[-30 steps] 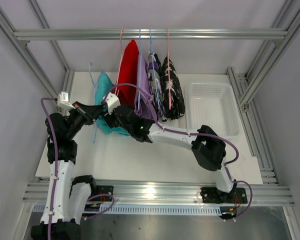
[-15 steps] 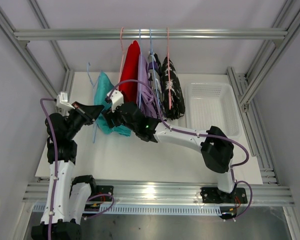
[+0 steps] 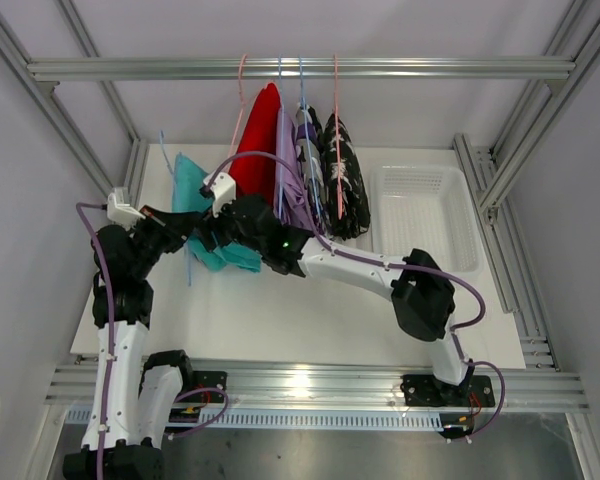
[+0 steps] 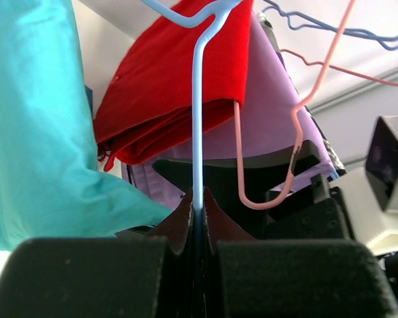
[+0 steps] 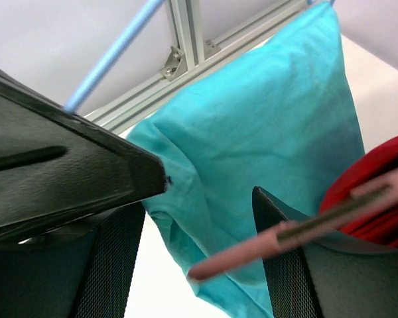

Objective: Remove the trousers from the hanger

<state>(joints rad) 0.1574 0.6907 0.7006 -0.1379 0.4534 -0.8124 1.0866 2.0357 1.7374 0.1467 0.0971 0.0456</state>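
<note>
Left end effector pinches blue hanger beside teal trousers.

Overhead: we look down from above and behind both arm bases, far off. Wrist views: we look forward and down, close along the jaws. Both share the teal trousers and blue hanger beyond them.

A white table spreads out in front of me. On its right side a shallow white plastic tray with a slotted floor lies flat. An aluminium bar crosses overhead at the far end. Slanted aluminium struts frame the sides, and a ribbed rail runs along my near edge.
</note>
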